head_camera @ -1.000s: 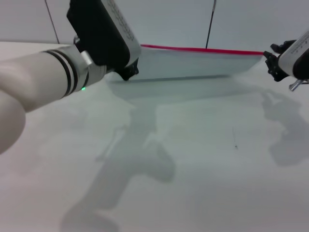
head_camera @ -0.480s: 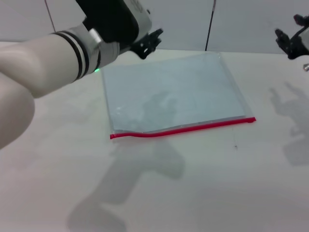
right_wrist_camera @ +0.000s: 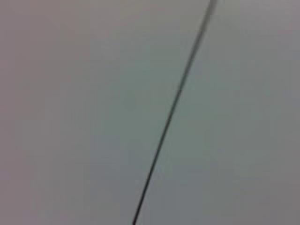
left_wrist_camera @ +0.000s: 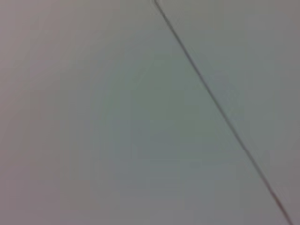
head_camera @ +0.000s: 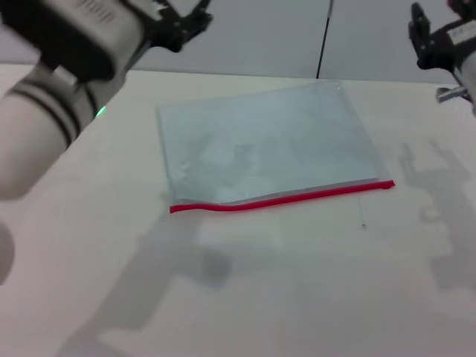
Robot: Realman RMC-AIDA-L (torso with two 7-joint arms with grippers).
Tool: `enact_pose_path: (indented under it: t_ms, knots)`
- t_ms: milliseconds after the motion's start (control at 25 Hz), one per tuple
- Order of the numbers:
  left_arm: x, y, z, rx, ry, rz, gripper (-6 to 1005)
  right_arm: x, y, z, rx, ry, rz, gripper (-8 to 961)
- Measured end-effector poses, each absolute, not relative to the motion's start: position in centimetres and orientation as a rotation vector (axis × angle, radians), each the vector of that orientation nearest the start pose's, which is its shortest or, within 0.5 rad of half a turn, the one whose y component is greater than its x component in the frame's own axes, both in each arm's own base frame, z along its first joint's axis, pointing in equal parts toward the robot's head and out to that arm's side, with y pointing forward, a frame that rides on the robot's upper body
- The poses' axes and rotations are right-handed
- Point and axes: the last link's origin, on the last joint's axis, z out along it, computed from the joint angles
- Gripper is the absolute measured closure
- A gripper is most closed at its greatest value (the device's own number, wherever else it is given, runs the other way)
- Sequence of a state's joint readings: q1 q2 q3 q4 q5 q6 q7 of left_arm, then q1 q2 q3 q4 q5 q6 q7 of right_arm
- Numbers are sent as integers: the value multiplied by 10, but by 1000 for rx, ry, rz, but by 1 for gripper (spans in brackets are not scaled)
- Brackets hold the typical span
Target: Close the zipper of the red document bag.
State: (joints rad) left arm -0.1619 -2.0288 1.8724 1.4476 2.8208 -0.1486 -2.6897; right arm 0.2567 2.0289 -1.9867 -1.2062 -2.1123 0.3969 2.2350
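The bag [head_camera: 268, 141] lay flat on the table [head_camera: 312, 290], its zipper [head_camera: 282, 198] along the near edge, slightly wavy toward the left end. Both grippers hung high and well clear: the left gripper [head_camera: 182, 22] with fingers spread, the right gripper [head_camera: 431, 33] part open. Closing had apparently not begun; next, both arms would move aside, leaving the bag lying flat.

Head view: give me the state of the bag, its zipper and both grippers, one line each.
red document bag: lying flat on the table, not held.
zipper: along the near edge, wavy toward its left end; whether closed cannot be told.
left gripper: raised, open, empty.
right gripper: raised, empty.
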Motion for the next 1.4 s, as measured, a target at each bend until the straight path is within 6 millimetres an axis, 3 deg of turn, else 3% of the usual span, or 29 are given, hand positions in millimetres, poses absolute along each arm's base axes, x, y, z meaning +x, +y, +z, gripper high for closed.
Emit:
enact_pose_path:
  t_ms: [120, 280, 440, 680, 1400]
  knots:
    - [-175, 364, 31, -1687, -113, -596, 188, 199, 366, -8, -1598, 287, 537, 482]
    - [-210, 364, 31, -1592, -191, -652, 110, 217, 357, -20, -1541, 341, 592, 484]
    - [-229, 365, 21, -1598, -249, -650, 127, 237, 349, -26, -1515, 372, 640, 484]
    - [-246, 369, 5, -1617, -359, -620, 153, 260, 339, -31, -1493, 416, 668, 484]
    - [-261, 363, -15, -1687, -305, -491, 232, 261, 335, -38, -1508, 439, 666, 484]
